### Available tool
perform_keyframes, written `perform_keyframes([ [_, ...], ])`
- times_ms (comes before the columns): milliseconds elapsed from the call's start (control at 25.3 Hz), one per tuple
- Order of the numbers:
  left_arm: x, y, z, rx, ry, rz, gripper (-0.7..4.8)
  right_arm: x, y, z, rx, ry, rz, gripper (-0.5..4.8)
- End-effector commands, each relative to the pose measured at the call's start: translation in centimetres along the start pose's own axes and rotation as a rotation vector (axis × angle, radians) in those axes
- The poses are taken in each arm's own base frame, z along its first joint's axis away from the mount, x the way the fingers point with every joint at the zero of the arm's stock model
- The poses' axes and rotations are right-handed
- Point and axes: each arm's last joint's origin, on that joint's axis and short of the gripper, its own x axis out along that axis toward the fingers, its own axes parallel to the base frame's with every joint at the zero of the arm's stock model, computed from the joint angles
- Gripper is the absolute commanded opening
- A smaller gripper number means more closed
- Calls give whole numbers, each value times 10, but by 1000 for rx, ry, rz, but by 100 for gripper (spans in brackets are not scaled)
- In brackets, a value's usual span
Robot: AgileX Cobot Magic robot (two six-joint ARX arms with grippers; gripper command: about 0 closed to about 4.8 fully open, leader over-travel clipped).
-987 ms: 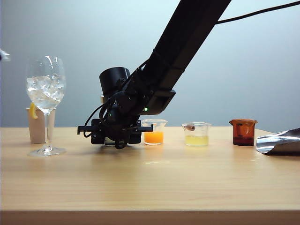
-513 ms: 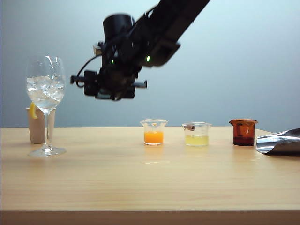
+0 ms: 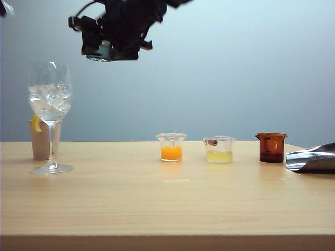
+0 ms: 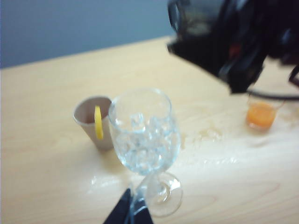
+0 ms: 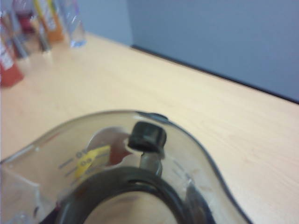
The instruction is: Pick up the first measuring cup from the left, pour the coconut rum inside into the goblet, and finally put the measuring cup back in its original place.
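The goblet (image 3: 51, 99) with ice stands at the table's left, also seen from above in the left wrist view as the goblet (image 4: 145, 133). My right gripper (image 3: 102, 44) hangs high above the table, just right of the goblet, shut on the first measuring cup (image 3: 99, 53). The cup's smoky rim (image 5: 140, 184) fills the right wrist view. I cannot make out the coconut rum inside. The bare wood of the original place (image 3: 123, 156) lies left of the orange cup. My left gripper (image 4: 129, 211) hovers high up to the left of the goblet, its dark fingertips together and holding nothing.
An orange-filled cup (image 3: 171, 147), a pale-yellow cup (image 3: 219, 149) and an amber cup (image 3: 271, 147) stand in a row. A paper cup with a lemon slice (image 3: 41, 139) sits behind the goblet. A silver foil object (image 3: 313, 158) lies at the far right. Bottles (image 5: 28, 28) stand at one table end.
My right gripper has lifted the measuring cup off the table, rising steeply and moving left toward the goblet. The spot beside the orange cup is now bare.
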Motion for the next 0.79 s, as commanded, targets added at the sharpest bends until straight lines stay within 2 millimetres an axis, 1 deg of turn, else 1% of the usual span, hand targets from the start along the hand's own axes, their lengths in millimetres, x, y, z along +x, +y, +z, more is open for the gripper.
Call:
perform_keyframes([
  [39, 16, 7, -1, -50, 18, -45, -5, -6, 1, 19, -65, -42, 9, 144],
  [197, 30, 24, -3, -138, 19, -54, -5, -7, -4, 26, -67, -67, 19, 144],
  [355, 38, 42, -2, -168, -7, -64, -5, -1, -4, 23, -74, -97, 52, 144],
  [434, 42, 43, -4, -155, 9, -77, -5, 2, -3, 18, -90, -87, 62, 144],
  [513, 48, 38, -7, -134, 33, -129, -5, 7, -2, 13, -149, -78, 75, 144],
  [553, 51, 35, -9, -132, 56, -138, -5, 9, -2, 13, -158, -80, 74, 144],
  [671, 58, 35, -12, -110, 80, -138, -5, 10, 0, 14, -185, -91, 75, 144],
  [790, 67, 37, -10, -114, 103, -122, -5, 12, 2, 15, -237, -91, 78, 144],
])
